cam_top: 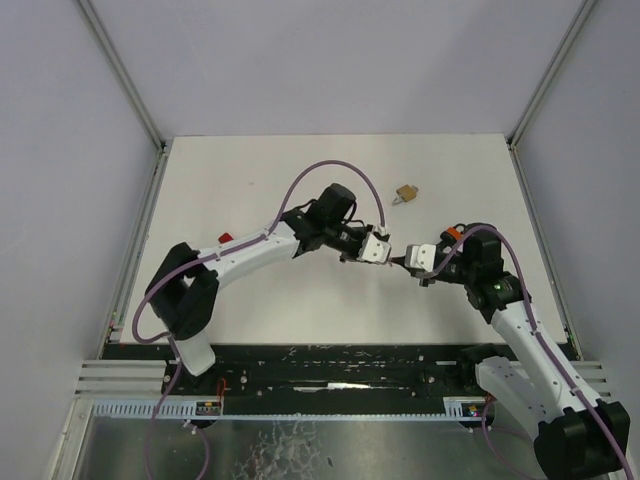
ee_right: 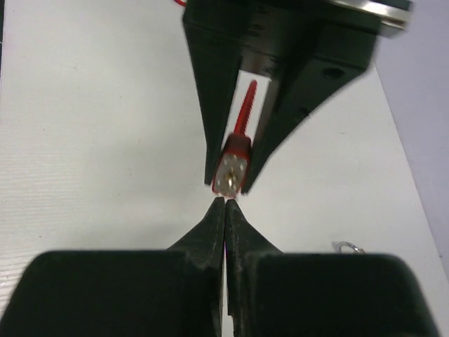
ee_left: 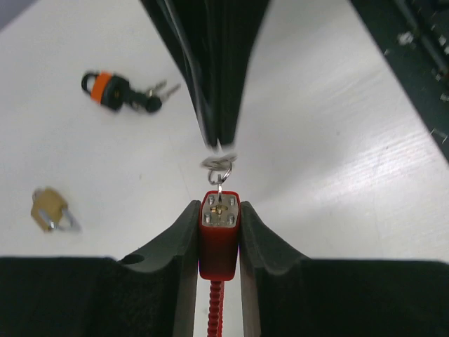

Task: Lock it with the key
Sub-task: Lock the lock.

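My left gripper is shut on a red padlock, held above the table with its metal keyhole face pointing at my right gripper. The lock's red cable shackle runs back between the left fingers. A small silver key sticks in the keyhole, its ring at the tips of the right fingers. In the right wrist view my right gripper is shut tip to tip just in front of the lock's face; the key itself is hidden there.
A brass padlock lies on the white table behind the grippers, also in the left wrist view. An orange-and-black padlock with keys lies near the right arm. Only the brass padlock's shackle shows in the right wrist view.
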